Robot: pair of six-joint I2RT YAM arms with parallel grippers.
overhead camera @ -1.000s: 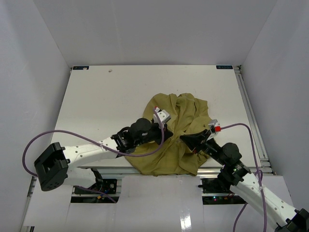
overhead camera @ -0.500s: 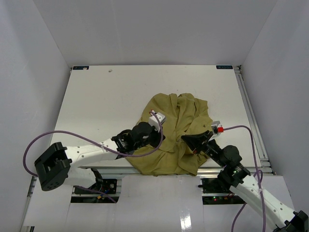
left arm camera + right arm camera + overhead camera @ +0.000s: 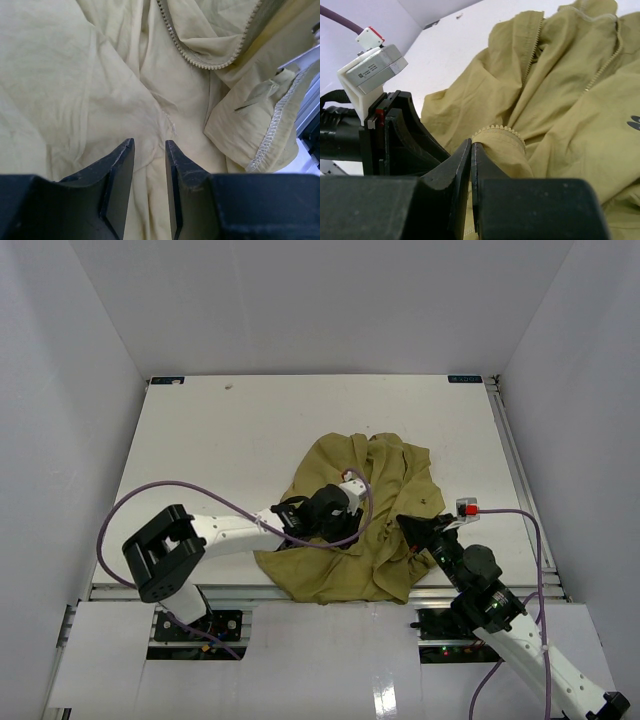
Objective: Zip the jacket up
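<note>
The olive-yellow jacket (image 3: 372, 502) lies crumpled near the table's front edge, unzipped, with its zipper teeth (image 3: 199, 56) curving across the fabric. My left gripper (image 3: 352, 518) hovers over the jacket's middle, open (image 3: 150, 146), with only loose fabric beneath the gap. My right gripper (image 3: 408, 530) sits at the jacket's right side, shut (image 3: 471, 146) on a fold of the toothed zipper edge (image 3: 498, 131). In the right wrist view the left gripper's black body (image 3: 400, 135) stands just left of that pinch.
The jacket's hem (image 3: 272, 131) hangs over the table's front rail (image 3: 240, 587). White table (image 3: 220, 440) stretches behind and to the left of the jacket. Enclosure walls stand on three sides. Purple cables trail from both arms.
My left gripper has opened and let go of the jacket while dropping lower over its middle, its elbow swinging inward. The right gripper has drawn slightly right, still shut on the zipper edge.
</note>
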